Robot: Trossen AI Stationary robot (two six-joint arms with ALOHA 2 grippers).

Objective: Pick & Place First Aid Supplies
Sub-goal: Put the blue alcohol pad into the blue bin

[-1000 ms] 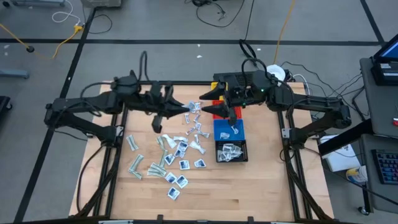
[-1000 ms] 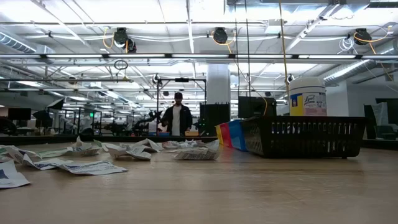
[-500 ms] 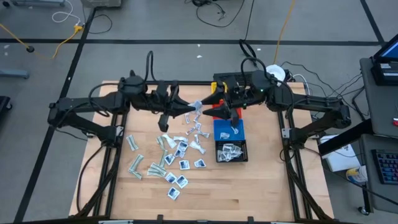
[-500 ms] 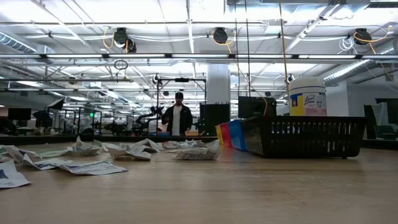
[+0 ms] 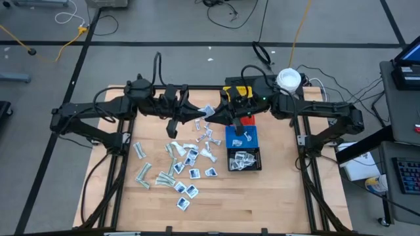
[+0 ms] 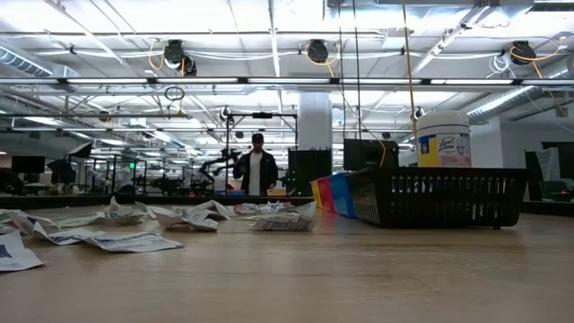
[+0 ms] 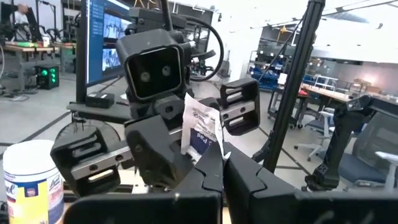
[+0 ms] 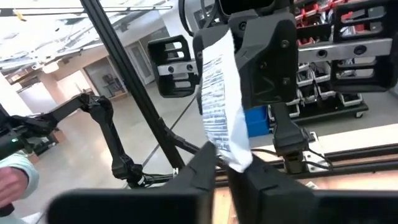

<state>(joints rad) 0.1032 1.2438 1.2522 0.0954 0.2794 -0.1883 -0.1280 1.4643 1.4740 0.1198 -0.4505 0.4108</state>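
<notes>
A small white packet with blue print (image 5: 209, 113) (image 7: 200, 127) (image 8: 219, 102), one of the first aid supplies, hangs high above the table's far middle between my two grippers. My left gripper (image 5: 201, 116) (image 7: 217, 163) is shut on it from the table's left. My right gripper (image 5: 220, 113) (image 8: 222, 163) is shut on it from the right. Several more packets (image 5: 180, 167) lie flat and scattered on the wooden table (image 5: 216, 210), also seen as loose packets (image 6: 117, 229) in the low view. My left gripper pinches the packet's lower edge (image 7: 210, 149) between its two fingers, coming level from the table's left. The packet stands upright above the fingers, clear of the table. My right gripper pinches the packet's lower end (image 8: 235, 157) between its two fingers, coming level from the table's right. The packet rises slanting above the fingers, in the air.
A row of bins stands right of the middle: yellow (image 5: 237, 90), red (image 5: 248, 120), blue (image 5: 241, 136), and black (image 5: 244, 159) with several packets inside. A white jar (image 5: 287, 79) stands at the far right. A person (image 6: 257, 170) stands in the room behind.
My right gripper has moved toward the table's left, up to my left gripper, rolling a little, and has shut on the packet that my left gripper holds. The packet has stayed in the air.
</notes>
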